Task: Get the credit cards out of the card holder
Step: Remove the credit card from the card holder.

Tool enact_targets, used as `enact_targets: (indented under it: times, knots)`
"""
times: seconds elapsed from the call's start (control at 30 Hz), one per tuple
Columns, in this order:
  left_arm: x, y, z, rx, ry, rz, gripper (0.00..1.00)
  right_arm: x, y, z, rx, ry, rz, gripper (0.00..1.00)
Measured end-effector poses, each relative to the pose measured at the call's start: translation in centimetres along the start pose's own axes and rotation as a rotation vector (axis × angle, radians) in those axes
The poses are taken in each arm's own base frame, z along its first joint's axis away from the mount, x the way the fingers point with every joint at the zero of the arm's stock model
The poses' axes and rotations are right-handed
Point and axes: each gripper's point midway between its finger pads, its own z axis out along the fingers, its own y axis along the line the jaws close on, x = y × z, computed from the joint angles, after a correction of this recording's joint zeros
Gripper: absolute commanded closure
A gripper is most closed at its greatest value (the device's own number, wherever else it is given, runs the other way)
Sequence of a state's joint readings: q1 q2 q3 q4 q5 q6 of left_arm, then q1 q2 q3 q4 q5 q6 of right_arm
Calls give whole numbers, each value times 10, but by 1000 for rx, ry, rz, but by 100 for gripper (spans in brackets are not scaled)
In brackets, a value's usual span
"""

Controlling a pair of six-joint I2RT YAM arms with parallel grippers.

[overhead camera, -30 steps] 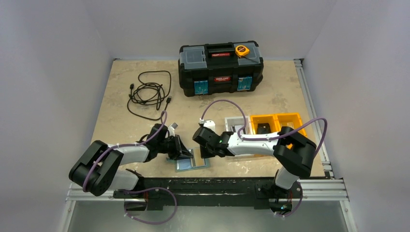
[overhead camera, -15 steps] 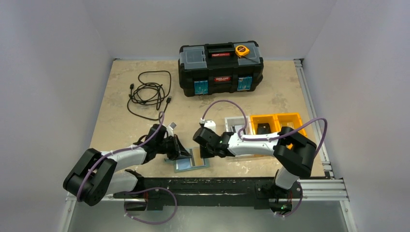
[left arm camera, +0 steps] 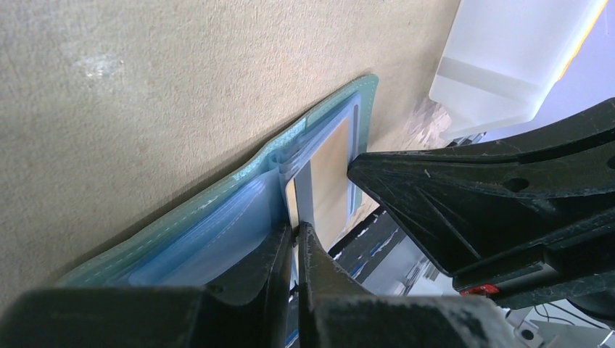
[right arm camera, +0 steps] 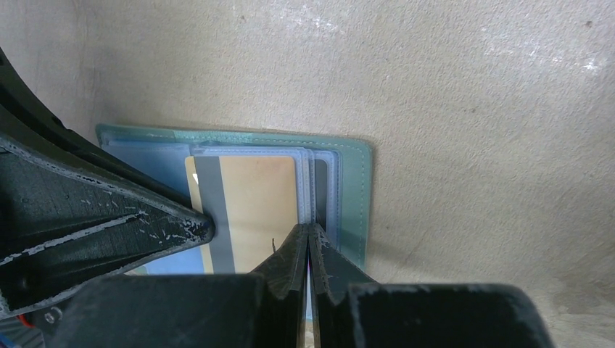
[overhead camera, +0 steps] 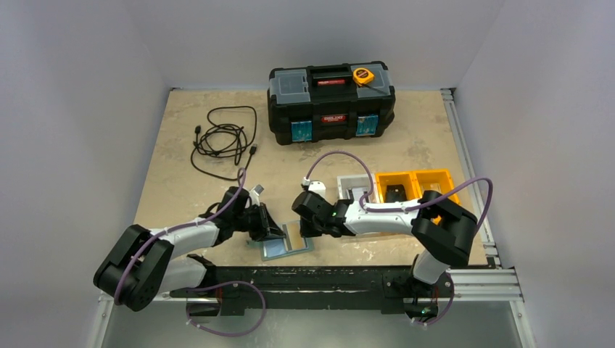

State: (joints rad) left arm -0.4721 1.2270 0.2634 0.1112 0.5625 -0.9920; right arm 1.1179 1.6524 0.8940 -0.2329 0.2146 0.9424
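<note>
A teal-green bifold card holder (right arm camera: 355,203) with pale blue clear pockets lies open and flat on the beige table (overhead camera: 420,145) near its front edge, between the two grippers. A thin tan-orange card (right arm camera: 257,203) with a grey stripe shows in its top pocket. A dark sliver deeper in the pocket stack may be the black card, though this is too little to say for sure.

The left gripper (left arm camera: 296,230) has its fingers drawn almost together, with the striped edge of the tan-orange card running into the narrow slit between them. It looks like a pinch made to slide the card out sideways. The right gripper (right arm camera: 308,233) is closed tight, its tips set down on the outer edge of the pockets, apparently to pin the card holder so it does not drag along. Whether anything thin sits between those tips cannot be told.

Both arms reach low and inward, forearms nearly level, with their grippers facing each other over the open fold.
</note>
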Motion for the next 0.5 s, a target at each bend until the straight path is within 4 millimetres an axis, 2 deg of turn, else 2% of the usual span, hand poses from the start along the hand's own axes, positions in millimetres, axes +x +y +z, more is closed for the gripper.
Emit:
enact_targets:
  times: [0.5]
  knots:
    - [2, -1, -3, 1, 3, 17, 91, -1, 1, 1, -9, 0, 6, 100]
